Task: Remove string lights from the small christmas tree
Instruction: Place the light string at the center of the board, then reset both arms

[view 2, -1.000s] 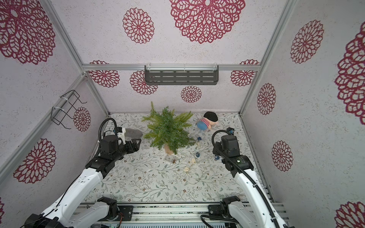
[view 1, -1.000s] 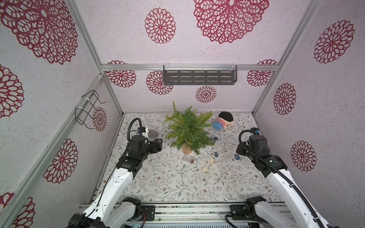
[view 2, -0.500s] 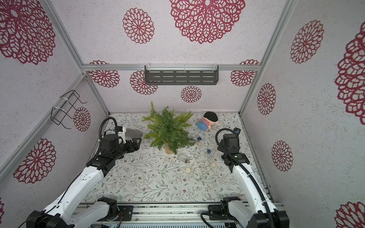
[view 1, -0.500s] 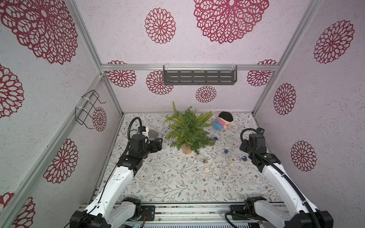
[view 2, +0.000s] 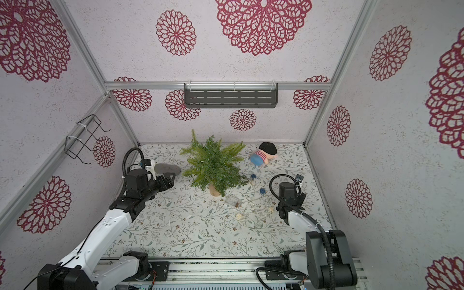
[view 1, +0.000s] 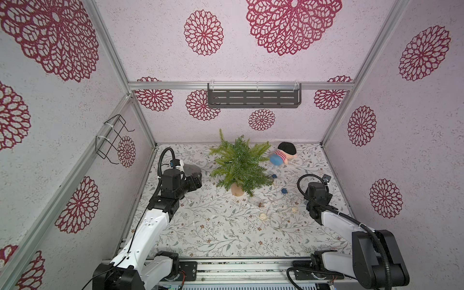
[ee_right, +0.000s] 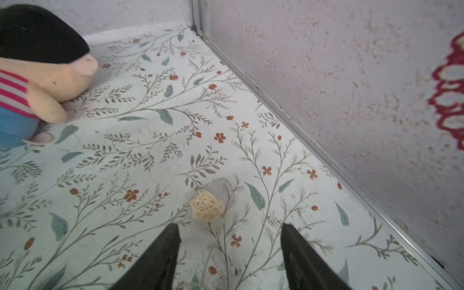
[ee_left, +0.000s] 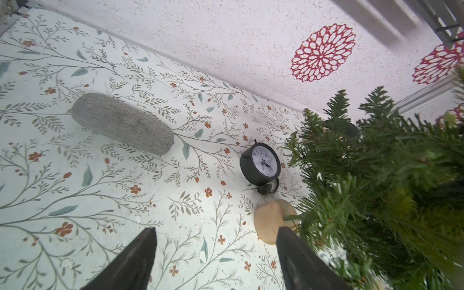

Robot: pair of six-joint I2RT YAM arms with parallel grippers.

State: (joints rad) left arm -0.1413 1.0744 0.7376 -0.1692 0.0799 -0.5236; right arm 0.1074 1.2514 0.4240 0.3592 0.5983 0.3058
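Between the fingers [ee_right: 155,258] of the right tool [ee_right: 231,226] we see only the bare floral surface [ee_right: 125,163]; its jaws stand wide apart and grip nothing; just ahead of the tips lies one cream ball [ee_right: 207,209] of the string lights [view 1: 263,216]. In both top views the strand sprawls loose on the surface between that arm and the small christmas tree [view 1: 239,165], its clear box [view 1: 256,202] near the tan base [view 1: 237,189]; a blue ball sits at the edge of the lowest branches, and we cannot tell whether it is caught there. Across the tree, the left tool [ee_left: 216,229] is likewise spread wide and empty, both fingers well clear of the base. Farther off we find a plush doll [view 1: 282,155], a black clock [ee_left: 261,163] and a grey pouch [ee_left: 123,125].
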